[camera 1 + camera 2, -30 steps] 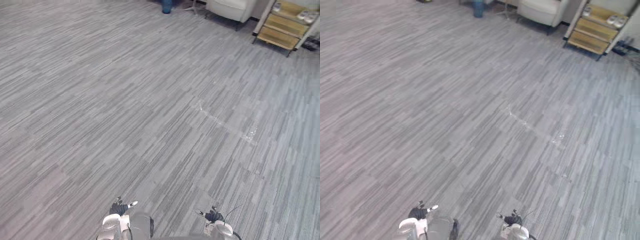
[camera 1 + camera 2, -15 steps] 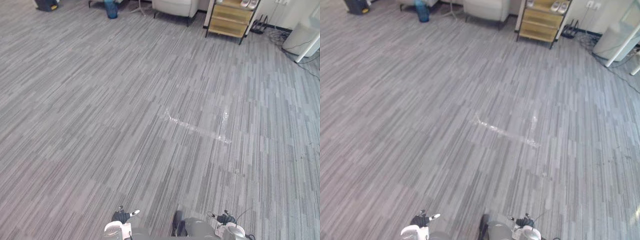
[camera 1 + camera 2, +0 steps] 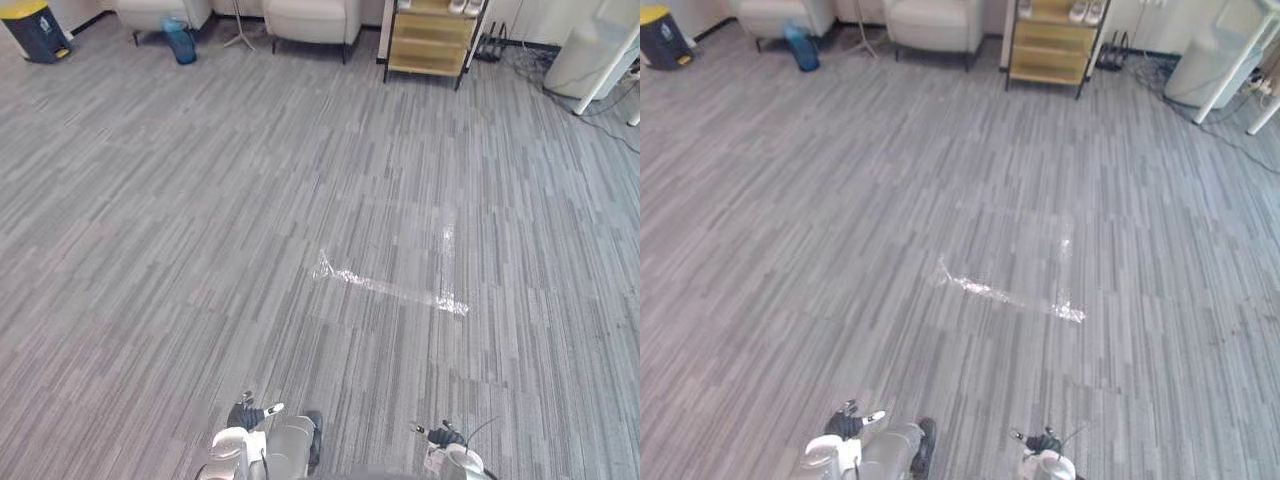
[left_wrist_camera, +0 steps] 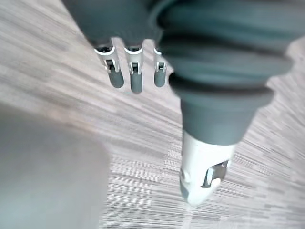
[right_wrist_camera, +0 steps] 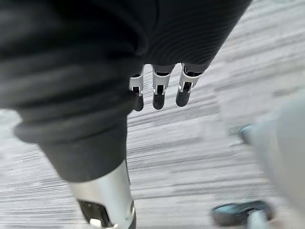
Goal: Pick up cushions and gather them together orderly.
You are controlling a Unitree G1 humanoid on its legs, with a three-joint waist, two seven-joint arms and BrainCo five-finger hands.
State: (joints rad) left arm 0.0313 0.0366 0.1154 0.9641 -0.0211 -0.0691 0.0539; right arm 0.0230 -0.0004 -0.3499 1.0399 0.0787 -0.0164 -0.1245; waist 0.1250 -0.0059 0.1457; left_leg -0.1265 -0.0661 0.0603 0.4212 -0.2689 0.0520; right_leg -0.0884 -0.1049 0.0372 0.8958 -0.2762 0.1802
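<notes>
My left hand (image 3: 245, 414) hangs low at the bottom edge of the left eye view, over grey striped carpet. In the left wrist view its fingers (image 4: 136, 78) point straight down at the floor and hold nothing. My right hand (image 3: 441, 436) hangs at the bottom right, also above bare carpet. Its fingers (image 5: 159, 93) are straight and empty in the right wrist view. Both hands are open.
At the far end stand two pale armchairs (image 3: 306, 17), a wooden shelf unit (image 3: 431, 42) with shoes on top, a blue bottle (image 3: 181, 46) and a dark bin with a yellow lid (image 3: 27, 17). A clear tape strip (image 3: 388, 286) lies mid-floor. Cables (image 3: 560, 95) trail at far right.
The whole picture has shifted: the camera has turned, bringing the chairs, the bin and the shelf further into view. Both hands stay low and empty.
</notes>
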